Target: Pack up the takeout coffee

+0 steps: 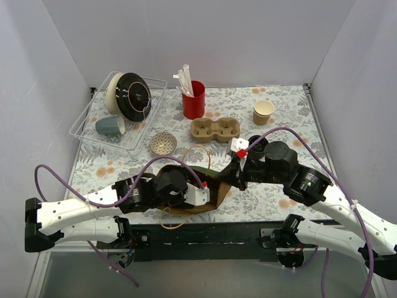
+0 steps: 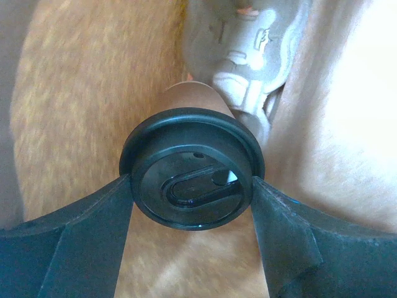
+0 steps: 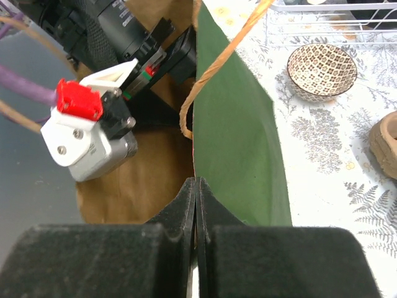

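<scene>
Fingers (image 2: 68,248) of my left gripper (image 2: 191,181) pinch the takeout coffee (image 2: 193,99) by its round, glossy black lid (image 2: 186,198), inside the kraft-brown paper bag (image 3: 239,136) at six o'clock on the table (image 1: 279,105). My right gripper (image 3: 197,189) nips the bag's green rim. I judge this the bagging step; next, lower gently, then release.

Body of takeout coffee (image 2: 191,102) mostly hidden behind its lid (image 2: 193,180); from above, unseen inside paper bag (image 1: 218,194). Frame edge crops cup carrier (image 3: 386,144).
</scene>
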Motion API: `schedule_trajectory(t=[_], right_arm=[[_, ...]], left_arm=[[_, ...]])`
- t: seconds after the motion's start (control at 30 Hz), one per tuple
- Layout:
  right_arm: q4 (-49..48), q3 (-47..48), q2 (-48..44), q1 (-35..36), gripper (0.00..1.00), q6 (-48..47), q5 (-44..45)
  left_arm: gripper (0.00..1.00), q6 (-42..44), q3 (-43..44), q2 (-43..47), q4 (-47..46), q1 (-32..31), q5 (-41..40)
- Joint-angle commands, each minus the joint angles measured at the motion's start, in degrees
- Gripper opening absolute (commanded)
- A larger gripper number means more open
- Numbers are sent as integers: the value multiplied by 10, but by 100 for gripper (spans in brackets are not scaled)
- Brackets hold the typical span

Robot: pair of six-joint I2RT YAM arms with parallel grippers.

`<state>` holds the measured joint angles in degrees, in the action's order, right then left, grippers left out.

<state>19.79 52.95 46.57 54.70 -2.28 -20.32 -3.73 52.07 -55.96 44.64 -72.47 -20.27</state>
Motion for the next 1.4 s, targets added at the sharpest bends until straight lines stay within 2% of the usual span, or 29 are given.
schedule_trajectory(t=[0.0,0.1,0.13,0.17,0.3,0.37,0.53,0.7,0.77,0.83,0.93,1.1,1.27,1.37], right_arm=[[19,32,21,-6,1,-21,3],[8,43,31,-6,4,4,39],[9,51,42,-6,10,12,71],[11,70,49,-6,24,34,83],[34,138,86,-6,34,122,157],[56,166,94,-6,44,178,217],[213,297,130,-6,44,233,280],[348,414,177,-6,44,315,288],[400,451,190,-6,42,370,267],[421,455,200,-6,41,421,238],[418,420,187,-3,41,447,221],[451,374,179,3,42,486,238],[541,428,207,7,43,501,294],[551,429,203,7,44,513,308]], left_arm=[[0,25,-11,7,-17,7,37],[0,16,-11,2,-32,7,49],[0,7,-10,-1,-34,7,50],[0,3,-7,-10,-34,7,53],[0,0,-19,-12,-60,7,52],[0,6,-24,-10,-71,7,50],[0,4,-30,-14,-78,10,45],[0,-1,-24,-31,-80,11,37],[0,-3,-23,-36,-86,11,37],[0,-3,-22,-41,-88,11,37],[0,-1,-22,-49,-97,11,32],[0,0,-14,-62,-98,11,27],[0,3,-7,-70,-98,11,23],[0,0,-4,-75,-97,11,23]])
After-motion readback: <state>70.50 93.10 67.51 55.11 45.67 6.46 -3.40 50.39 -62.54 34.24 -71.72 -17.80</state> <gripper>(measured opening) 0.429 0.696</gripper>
